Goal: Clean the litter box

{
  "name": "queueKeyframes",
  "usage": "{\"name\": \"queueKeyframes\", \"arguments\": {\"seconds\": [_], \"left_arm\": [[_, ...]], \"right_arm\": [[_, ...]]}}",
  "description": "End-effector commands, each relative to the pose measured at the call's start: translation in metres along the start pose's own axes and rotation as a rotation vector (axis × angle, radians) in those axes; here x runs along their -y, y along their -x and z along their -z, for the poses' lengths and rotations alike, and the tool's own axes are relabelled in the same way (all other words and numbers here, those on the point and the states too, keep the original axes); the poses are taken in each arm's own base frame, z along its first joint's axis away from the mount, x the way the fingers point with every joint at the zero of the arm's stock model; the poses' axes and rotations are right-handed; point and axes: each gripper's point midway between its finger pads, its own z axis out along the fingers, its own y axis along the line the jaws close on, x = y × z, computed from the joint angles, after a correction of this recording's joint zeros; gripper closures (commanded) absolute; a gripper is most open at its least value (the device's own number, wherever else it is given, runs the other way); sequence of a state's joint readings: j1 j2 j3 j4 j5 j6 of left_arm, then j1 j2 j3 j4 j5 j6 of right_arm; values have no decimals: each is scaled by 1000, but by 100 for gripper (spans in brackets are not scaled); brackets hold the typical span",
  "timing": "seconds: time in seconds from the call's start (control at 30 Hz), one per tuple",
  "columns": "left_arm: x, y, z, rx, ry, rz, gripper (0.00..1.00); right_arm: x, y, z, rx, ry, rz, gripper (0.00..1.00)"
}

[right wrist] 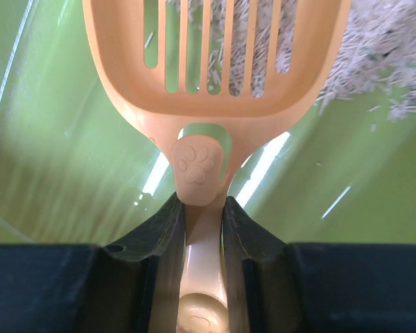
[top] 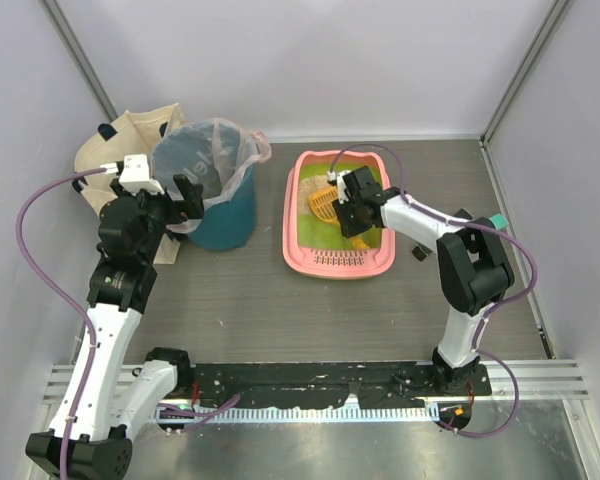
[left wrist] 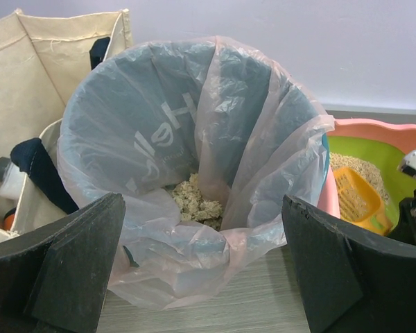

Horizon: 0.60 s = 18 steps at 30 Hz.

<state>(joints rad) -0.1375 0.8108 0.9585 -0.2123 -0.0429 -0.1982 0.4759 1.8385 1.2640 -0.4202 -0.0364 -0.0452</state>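
At the far left of your table (top: 240,300), a cream canvas tote bag (top: 115,145) stands just beside the bin (top: 225,215), against the back corner.

Your left gripper (top: 188,200) hangs at the near-left side of the bin, pointing across its mouth. Its jaws are spread wide and hold nothing. In the left wrist view the two black fingers (left wrist: 69,263) frame the bin from either side without touching it.

The bin is teal and round and stands upright. It is lined with a clear plastic bag (left wrist: 159,132) that is folded out over the rim. A small clump of beige litter lies at the bottom of the liner.

The litter box (top: 292,225) is next to the right, near the middle of the table. It sits flat, close beside the bin, with a narrow strip of table between them in the overhead view. It is a pink tray with a lime-green floor, and its slotted ledge is at the end nearest the arm bases. Beige litter (right wrist: 374,48) is heaped toward the far end, leaving much of the green floor bare.

An orange slotted scoop (right wrist: 195,165) is inside the box, its head pointing toward the litter. You cannot tell whether the head rests on the floor.

Your right gripper (right wrist: 203,208) reaches in over the right rim of the box. Its jaws are clamped on the scoop's handle, just behind the paw print moulded there.
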Motion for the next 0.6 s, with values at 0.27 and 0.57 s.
{"name": "queueKeyframes", "arguments": {"seconds": [0.27,0.57], "left_arm": [[77,-3,7,8,-441,-88,0],[96,-8,12,9,-504,-115,0]], "right_arm": [[19,35,67,8,-140,-63,99],[15,36,82,30,-121,-71,99]]}}
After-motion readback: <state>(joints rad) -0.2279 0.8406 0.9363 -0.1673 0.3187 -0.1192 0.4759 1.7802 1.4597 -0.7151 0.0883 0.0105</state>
